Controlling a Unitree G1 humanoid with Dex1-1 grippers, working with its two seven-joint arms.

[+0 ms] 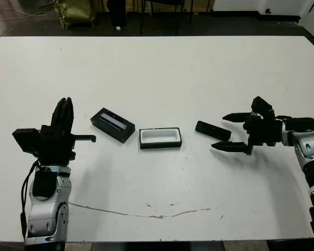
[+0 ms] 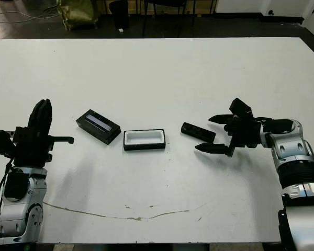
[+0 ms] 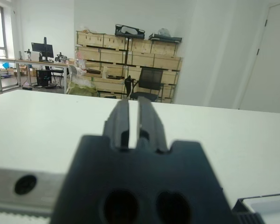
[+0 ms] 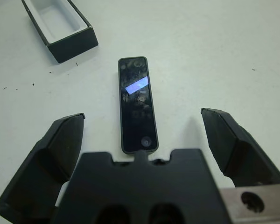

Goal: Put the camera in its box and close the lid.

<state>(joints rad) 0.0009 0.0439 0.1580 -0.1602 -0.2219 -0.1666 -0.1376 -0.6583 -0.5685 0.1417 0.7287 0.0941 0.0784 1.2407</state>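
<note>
Left wrist view crops the box [image 3: 266, 205]; left jaws pressed together, right jaws spread near the camera [image 4: 137, 103].

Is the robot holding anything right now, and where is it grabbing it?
No, nothing is held. The right tool is open with the camera lying on the table between its fingers, untouched. The left tool is shut on nothing.

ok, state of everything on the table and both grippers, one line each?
camera: flat on the table, outside the box, ungrasped
box: open, empty, white lining showing
lid: off, lying on the table left of the box, window up
right gripper: open, beside the camera
left gripper: shut, holding nothing
</note>
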